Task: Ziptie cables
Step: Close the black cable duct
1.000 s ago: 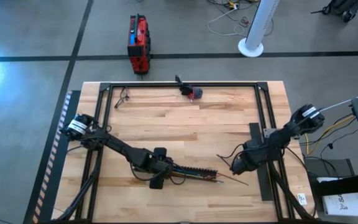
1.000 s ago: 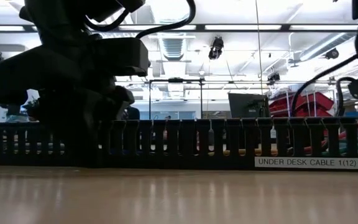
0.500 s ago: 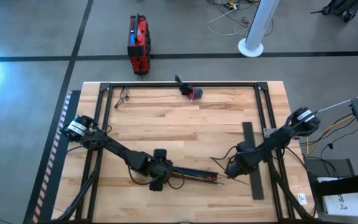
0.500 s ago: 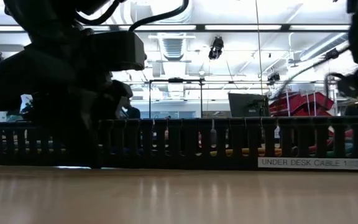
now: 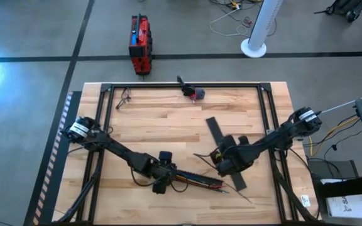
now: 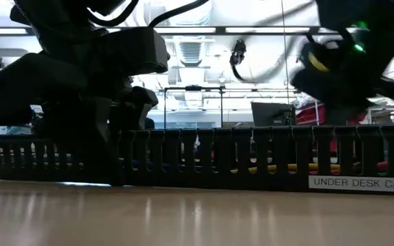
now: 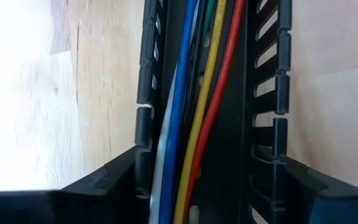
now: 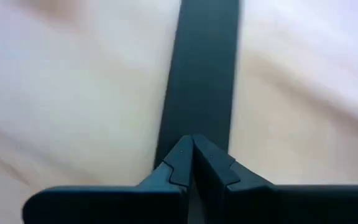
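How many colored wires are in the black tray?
4 show clearly: blue wire, green wire, yellow wire, red wire, side by side in the slotted tray. Others may hide underneath.

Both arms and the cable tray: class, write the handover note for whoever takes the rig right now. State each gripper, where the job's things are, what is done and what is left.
Left gripper: down at the near end of the slotted black tray, fingers either side of it; part open.
Right gripper: shut on the flat black strip, carrying it above the table.
The cables (blue, yellow, red) lie lengthwise inside the tray.
Done: cables laid in the tray.
Left: no ziptie is visible on them, so bundling looks undone.
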Controlling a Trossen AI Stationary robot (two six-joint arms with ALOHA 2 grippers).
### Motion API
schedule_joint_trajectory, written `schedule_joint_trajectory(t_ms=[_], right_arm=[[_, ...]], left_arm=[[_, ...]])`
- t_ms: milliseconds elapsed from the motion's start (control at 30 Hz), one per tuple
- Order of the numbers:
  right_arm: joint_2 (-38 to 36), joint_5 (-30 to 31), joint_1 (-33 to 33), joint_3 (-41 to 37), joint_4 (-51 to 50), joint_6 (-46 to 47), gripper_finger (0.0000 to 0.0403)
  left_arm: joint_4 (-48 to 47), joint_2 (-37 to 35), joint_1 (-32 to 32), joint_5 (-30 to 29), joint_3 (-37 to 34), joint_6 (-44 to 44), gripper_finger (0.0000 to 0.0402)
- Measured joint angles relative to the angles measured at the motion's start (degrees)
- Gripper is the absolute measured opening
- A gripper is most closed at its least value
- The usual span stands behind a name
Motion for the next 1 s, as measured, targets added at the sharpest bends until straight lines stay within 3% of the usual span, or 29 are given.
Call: schedule_joint_trajectory(t_ms=[133, 267, 467, 633, 800, 1000], right_arm=[[-0.3, 13.7, -0.7, 2.4, 0.0, -3.5, 0.0000], [-0.4, 16.8, -2.3, 1.1, 3.5, -6.8, 0.0012], [0.0, 22.4, -3.3, -5.9, 20.3, -12.4, 0.0096], [0.0, 18.1, -6.1, -9.6, 31.4, -22.3, 0.0152], [0.0, 11.0, -12.3, -12.2, 41.3, -33.1, 0.0164], [0.0, 10.0, -19.7, -18.7, 71.6, -52.4, 0.0159]], left_arm=[[0.1, 0.0, 0.0, 0.0, 0.0, 0.7, 0.0233], [0.1, 0.0, 0.0, -0.1, 0.0, 0.6, 0.0235], [0.1, 0.0, 0.0, -0.2, 0.0, 0.6, 0.0241], [0.4, 0.0, 0.0, -0.3, 0.0, 0.7, 0.0234], [1.5, 0.0, 0.1, -0.3, 0.0, 0.9, 0.0236], [2.1, 0.0, 0.1, -0.3, 0.0, 0.8, 0.0242]])
